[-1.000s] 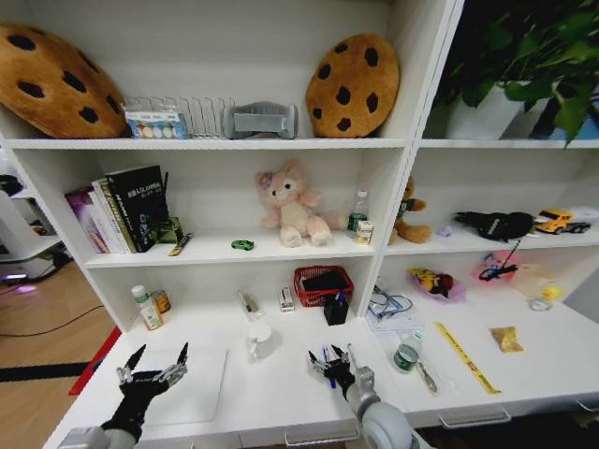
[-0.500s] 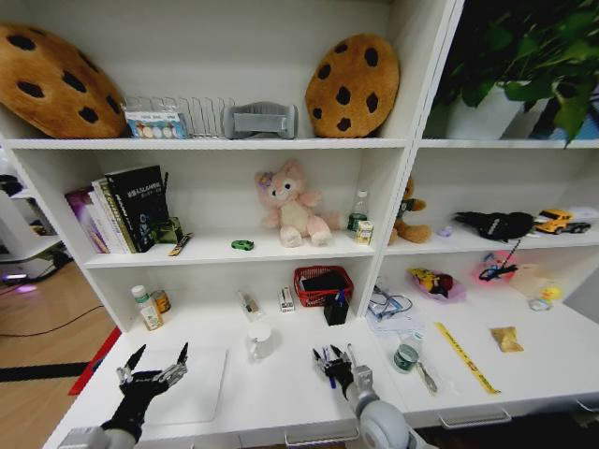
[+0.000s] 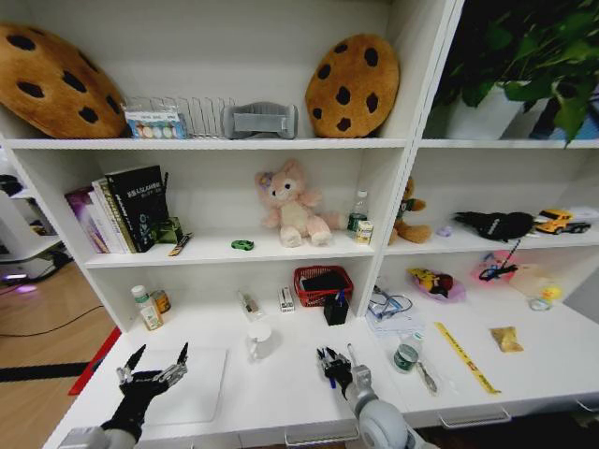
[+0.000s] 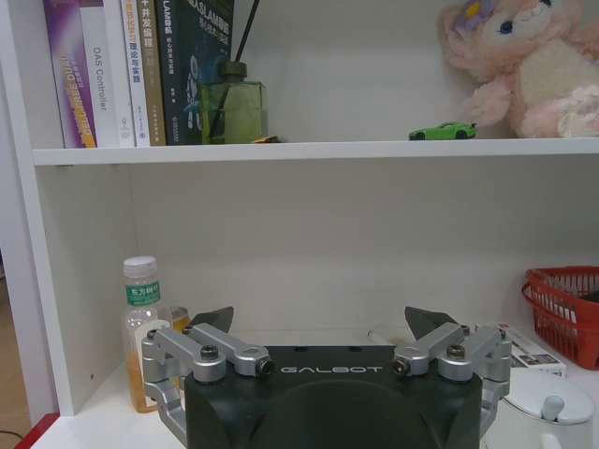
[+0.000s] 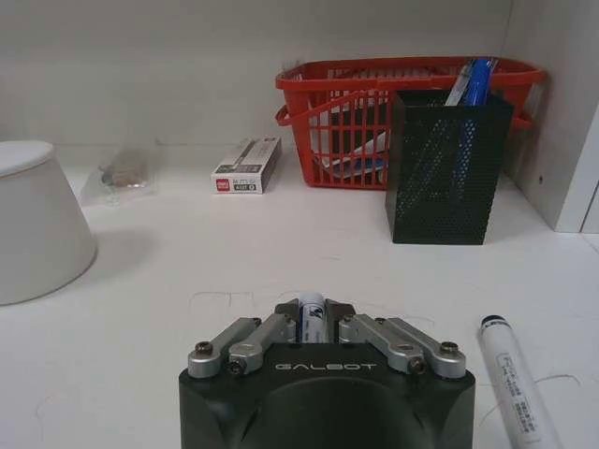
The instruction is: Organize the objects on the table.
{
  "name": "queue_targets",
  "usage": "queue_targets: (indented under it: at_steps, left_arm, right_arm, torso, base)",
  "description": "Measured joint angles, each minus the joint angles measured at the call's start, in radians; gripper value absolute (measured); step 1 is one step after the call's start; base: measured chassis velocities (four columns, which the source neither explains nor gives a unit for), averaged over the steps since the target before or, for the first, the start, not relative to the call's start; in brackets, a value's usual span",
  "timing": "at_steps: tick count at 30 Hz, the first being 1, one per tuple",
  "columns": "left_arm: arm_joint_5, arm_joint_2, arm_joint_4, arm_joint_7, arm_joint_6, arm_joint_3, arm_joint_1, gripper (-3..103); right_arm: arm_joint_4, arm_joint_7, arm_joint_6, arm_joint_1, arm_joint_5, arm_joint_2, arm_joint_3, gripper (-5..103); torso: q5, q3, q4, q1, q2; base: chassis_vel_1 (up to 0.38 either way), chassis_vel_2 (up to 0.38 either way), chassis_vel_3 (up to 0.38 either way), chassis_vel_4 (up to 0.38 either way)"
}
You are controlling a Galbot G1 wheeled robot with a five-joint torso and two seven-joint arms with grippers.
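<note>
My right gripper [image 3: 330,359] hovers low over the white table [image 3: 281,393] in front of the black mesh pen holder [image 5: 447,166]. It is shut on a blue pen [image 5: 312,311], whose white barrel pokes out between the fingers. A second pen, white with a dark cap [image 5: 510,382], lies on the table beside that gripper. My left gripper [image 3: 157,357] stands open over the thin white board [image 3: 192,388] at the front left. A clear bottle with a green label and a thin light-coloured tool lie to the right.
A white lidded cup [image 3: 259,340] stands between the grippers. A red basket [image 5: 374,112] sits behind the pen holder, with a small box [image 5: 246,165] next to it. Bottles [image 3: 147,309] stand at the back left. A yellow ruler [image 3: 466,356] lies at the right.
My right gripper has closed on the pen. The left arm has not moved.
</note>
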Motion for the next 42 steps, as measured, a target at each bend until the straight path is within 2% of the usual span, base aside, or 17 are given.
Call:
queue_targets:
  at_steps: [1,2,3,16,18,19,22,24,25,27,28,29,31,32,33,39,42]
  left_arm:
    - [0.0,0.0,0.0,0.0,0.0,0.0,0.0,100]
    - [0.0,0.0,0.0,0.0,0.0,0.0,0.0,100]
    - [0.0,0.0,0.0,0.0,0.0,0.0,0.0,100]
    - [0.0,0.0,0.0,0.0,0.0,0.0,0.0,100]
    - [0.0,0.0,0.0,0.0,0.0,0.0,0.0,100]
    - [0.0,0.0,0.0,0.0,0.0,0.0,0.0,100]
    - [0.0,0.0,0.0,0.0,0.0,0.0,0.0,100]
    - [0.0,0.0,0.0,0.0,0.0,0.0,0.0,100]
    - [0.0,0.0,0.0,0.0,0.0,0.0,0.0,100]
    - [0.0,0.0,0.0,0.0,0.0,0.0,0.0,100]
    - [0.0,0.0,0.0,0.0,0.0,0.0,0.0,100]
    - [0.0,0.0,0.0,0.0,0.0,0.0,0.0,100]
    - [0.0,0.0,0.0,0.0,0.0,0.0,0.0,100]
    - [0.0,0.0,0.0,0.0,0.0,0.0,0.0,100]
    - [0.0,0.0,0.0,0.0,0.0,0.0,0.0,100]
    - [0.0,0.0,0.0,0.0,0.0,0.0,0.0,100]
    - [0.0,0.0,0.0,0.0,0.0,0.0,0.0,100]
  right_arm:
    - [0.0,-0.001,0.003,0.004,0.002,-0.004,0.004,14]
    - [0.0,-0.001,0.003,0.004,0.002,-0.004,0.004,14]
    - [0.0,-0.003,0.004,0.009,0.007,-0.011,0.01,4]
    - [0.016,-0.015,0.013,-0.001,0.016,-0.025,0.019,-3]
    - [0.015,-0.025,0.013,-0.006,0.009,-0.022,0.011,8]
    - [0.015,-0.025,0.013,-0.006,0.009,-0.022,0.011,8]
    - [0.006,-0.04,0.023,-0.008,-0.005,-0.014,0.001,24]
    - [0.005,-0.042,0.026,-0.008,-0.007,-0.011,0.0,24]
    - [0.004,-0.047,0.028,-0.008,-0.009,-0.009,-0.003,34]
    - [0.004,-0.055,0.029,-0.008,-0.01,-0.009,-0.005,34]
    - [0.002,-0.073,0.035,-0.005,-0.012,-0.01,-0.011,45]
    - [0.002,-0.073,0.035,-0.005,-0.012,-0.01,-0.011,45]
    - [-0.004,-0.101,0.052,0.002,-0.032,-0.011,-0.022,56]
    - [-0.008,-0.115,0.063,0.006,-0.049,-0.01,-0.027,56]
    - [-0.011,-0.124,0.073,0.008,-0.061,-0.008,-0.031,61]
    - [-0.012,-0.15,0.087,0.005,-0.076,-0.014,-0.039,69]
    - [-0.015,-0.155,0.087,0.001,-0.078,-0.02,-0.039,64]
  torso:
    - [0.0,0.0,0.0,0.0,0.0]
    - [0.0,0.0,0.0,0.0,0.0]
    - [0.0,0.0,0.0,0.0,0.0]
    - [0.0,0.0,0.0,0.0,0.0]
    - [-0.0001,0.0,-0.0001,0.0,0.0]
    - [-0.0001,0.0,-0.0001,0.0,0.0]
    - [0.0,0.0,0.0,0.0,0.0]
    - [0.0,0.0,0.0,0.0,0.0]
    - [0.0,0.0,0.0,0.0,0.0]
    - [-0.0001,0.0,0.0,0.0,0.0]
    - [-0.0001,0.0,0.0,0.0,0.0]
    - [-0.0001,0.0,0.0,0.0,0.0]
    - [0.0,0.0,0.0,0.0,0.0]
    - [-0.0001,0.0,0.0,0.0,0.0]
    - [0.0,0.0,0.0,0.0,0.0]
    - [0.0,0.0,0.0,0.0,0.0]
    - [-0.0001,0.0,0.0,0.0,0.0]
  base:
    - [0.0,0.0,0.0,0.0]
    - [0.0,0.0,0.0,0.0]
    - [0.0,0.0,0.0,0.0]
    - [0.0,0.0,0.0,0.0]
    - [0.0,0.0,0.0,0.0]
    - [0.0,0.0,0.0,0.0]
    - [0.0,0.0,0.0,0.0]
    - [0.0,0.0,0.0,0.0]
    - [0.0,0.0,0.0,0.0]
    - [0.0,0.0,0.0,0.0]
    - [0.0,0.0,0.0,0.0]
    - [0.0,0.0,0.0,0.0]
    - [0.0,0.0,0.0,0.0]
    - [0.0,0.0,0.0,0.0]
    - [0.0,0.0,0.0,0.0]
    - [0.0,0.0,0.0,0.0]
    - [0.0,0.0,0.0,0.0]
